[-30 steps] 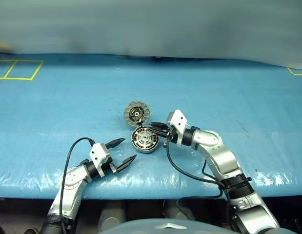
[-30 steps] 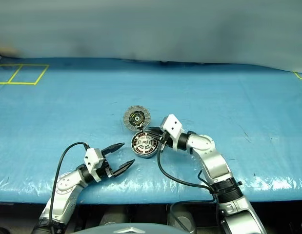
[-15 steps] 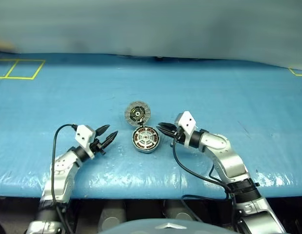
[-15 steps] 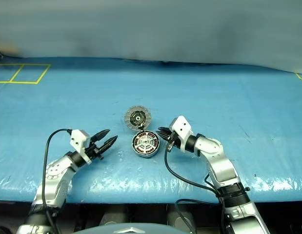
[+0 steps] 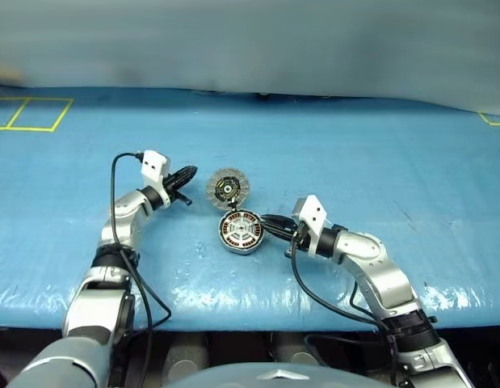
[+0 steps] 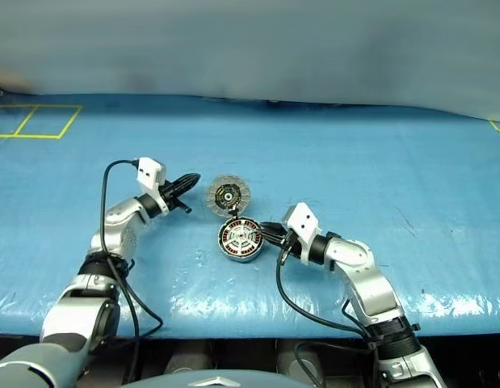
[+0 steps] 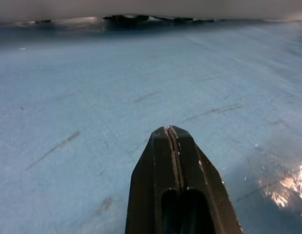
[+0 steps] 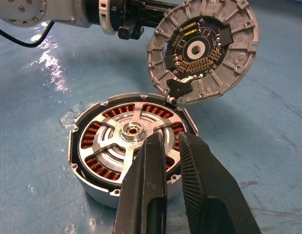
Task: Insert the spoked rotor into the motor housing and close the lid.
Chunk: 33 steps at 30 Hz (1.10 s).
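Since a second ago the left tool has pressed together and travelled up beside the open lid. Push that lid over gently; the spoked rotor already sits in the motor housing, right tool nearly closed, empty.

Desk covered in glossy blue sheeting, with yellow tape squares at its far left corner, bearing near its centre the motor housing with the spoked rotor seated inside and the lid open behind it, joined at the housing's edge.
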### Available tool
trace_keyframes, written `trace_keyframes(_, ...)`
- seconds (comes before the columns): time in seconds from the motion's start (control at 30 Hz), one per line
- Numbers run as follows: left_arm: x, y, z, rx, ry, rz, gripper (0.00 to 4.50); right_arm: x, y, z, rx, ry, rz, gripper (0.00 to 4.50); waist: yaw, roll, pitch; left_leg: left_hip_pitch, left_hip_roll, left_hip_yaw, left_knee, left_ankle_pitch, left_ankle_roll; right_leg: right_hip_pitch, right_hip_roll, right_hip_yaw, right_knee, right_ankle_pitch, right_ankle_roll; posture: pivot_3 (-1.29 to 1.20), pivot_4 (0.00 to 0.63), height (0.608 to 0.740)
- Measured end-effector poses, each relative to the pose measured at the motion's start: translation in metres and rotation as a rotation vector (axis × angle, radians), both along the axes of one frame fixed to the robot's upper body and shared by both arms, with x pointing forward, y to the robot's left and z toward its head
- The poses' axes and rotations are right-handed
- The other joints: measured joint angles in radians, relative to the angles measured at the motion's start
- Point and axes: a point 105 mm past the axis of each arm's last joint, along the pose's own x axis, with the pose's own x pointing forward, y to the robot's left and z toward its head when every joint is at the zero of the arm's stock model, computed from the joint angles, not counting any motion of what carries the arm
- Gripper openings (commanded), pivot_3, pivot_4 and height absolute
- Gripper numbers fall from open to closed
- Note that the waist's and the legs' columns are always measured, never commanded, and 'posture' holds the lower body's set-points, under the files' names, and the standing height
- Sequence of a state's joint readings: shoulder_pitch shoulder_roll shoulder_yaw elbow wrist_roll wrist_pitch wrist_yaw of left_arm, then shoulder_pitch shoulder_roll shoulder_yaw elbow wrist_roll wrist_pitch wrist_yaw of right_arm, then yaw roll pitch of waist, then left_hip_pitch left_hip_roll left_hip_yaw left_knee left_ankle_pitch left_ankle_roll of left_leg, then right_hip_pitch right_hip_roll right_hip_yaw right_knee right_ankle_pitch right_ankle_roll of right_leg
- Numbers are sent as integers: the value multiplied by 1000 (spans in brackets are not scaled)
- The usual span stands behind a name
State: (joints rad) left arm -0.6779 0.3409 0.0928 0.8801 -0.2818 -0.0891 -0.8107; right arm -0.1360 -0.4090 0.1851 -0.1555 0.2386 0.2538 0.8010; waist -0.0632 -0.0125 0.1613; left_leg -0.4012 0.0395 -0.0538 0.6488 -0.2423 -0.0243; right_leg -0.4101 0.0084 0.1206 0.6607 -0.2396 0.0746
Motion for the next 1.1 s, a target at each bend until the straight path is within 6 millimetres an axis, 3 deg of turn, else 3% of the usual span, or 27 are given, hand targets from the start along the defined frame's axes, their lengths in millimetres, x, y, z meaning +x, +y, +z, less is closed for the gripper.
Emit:
trace_keyframes(0.3, -8, -41, 3, -141, 110, -302, 21, -4, -4, 2, -12, -10, -30, 567, -4, 0, 0, -1, 0, -1, 0, 0, 0, -1, 0, 0, 0, 0, 0, 0, 150, 740)
trace_keyframes(0.5, -12, -65, 29, -145, 102, -506, 21, -6, -5, 2, -12, -13, -40, 567, -3, 0, 0, -2, 0, -1, 1, 0, 0, -1, 0, 0, 1, 0, 0, 0, 150, 740)
trace_keyframes(0.77, -38, -87, 39, -103, 169, -820, 21, -5, -6, 4, -12, -21, -58, 567, -5, 0, 0, -2, 0, -2, 1, 0, 0, -1, 0, -1, 1, 0, 0, 0, 150, 740)
trace_keyframes(1.1, -77, -89, -6, 1, 324, -967, 21, 7, -32, 3, -75, -47, -174, 567, -5, 0, 0, -2, 0, -2, 1, 0, 0, -1, 1, 0, 2, 0, -1, 0, 150, 740)
